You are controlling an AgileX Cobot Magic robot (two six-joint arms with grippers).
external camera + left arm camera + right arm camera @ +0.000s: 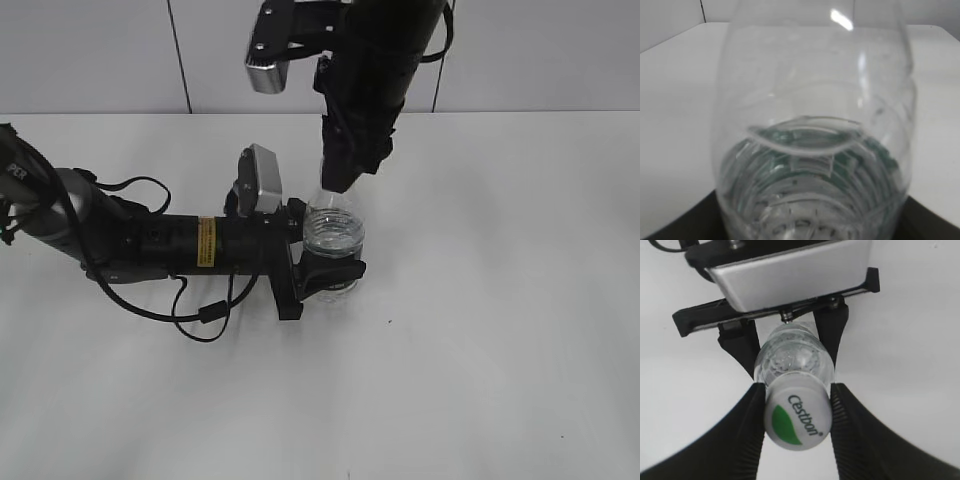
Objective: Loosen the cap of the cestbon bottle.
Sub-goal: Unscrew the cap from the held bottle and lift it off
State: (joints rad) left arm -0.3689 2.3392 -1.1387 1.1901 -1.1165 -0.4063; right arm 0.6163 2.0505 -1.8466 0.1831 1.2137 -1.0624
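A white table (500, 380) seen from above at a slant. Near the middle stands the bottle (333, 235), clear plastic, upright, its long axis vertical. The left gripper (335, 270) reaches in from the left, lying low and level, and is clamped around the bottle's lower body. From the far side the right gripper (797, 405) comes straight down over the bottle's top. In the right wrist view its two black fingers (747, 425) press either side of the white cap (796, 420), which shows a green leaf mark and lettering. The cap sits directly below this gripper, in line with the bottle's axis, so a twist would turn about that line. In the outside view the cap is hidden behind the right arm. The left wrist view shows mostly blurred bottle wall.
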